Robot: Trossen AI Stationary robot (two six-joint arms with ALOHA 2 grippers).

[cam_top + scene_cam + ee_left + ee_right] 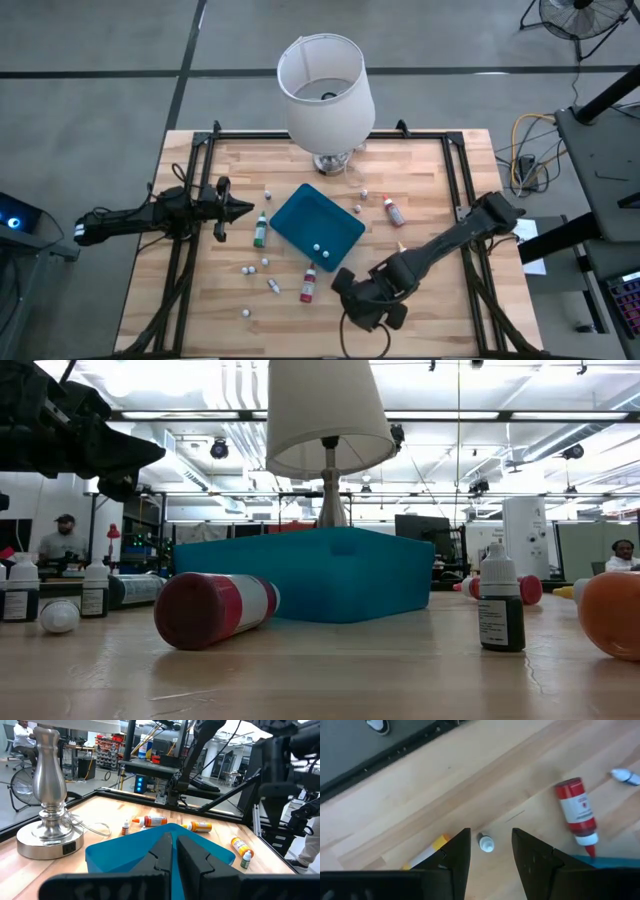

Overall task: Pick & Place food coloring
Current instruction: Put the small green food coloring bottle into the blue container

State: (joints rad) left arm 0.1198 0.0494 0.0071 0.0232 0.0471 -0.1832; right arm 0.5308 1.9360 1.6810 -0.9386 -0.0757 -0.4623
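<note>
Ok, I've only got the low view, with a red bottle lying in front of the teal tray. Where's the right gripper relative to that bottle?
Observer: The right gripper is over the table near its front edge, just to the right of the red bottle, with its jaws open.
Operator: I can't see into the tray. Is anything in it?
Observer: Two small pale things lie inside the teal tray. They're too small to name for sure, but they look like the caps of small bottles standing in there.
Operator: And the left arm?
Observer: The left gripper is shut, out to the left of the tray, close to the green bottle.
</note>
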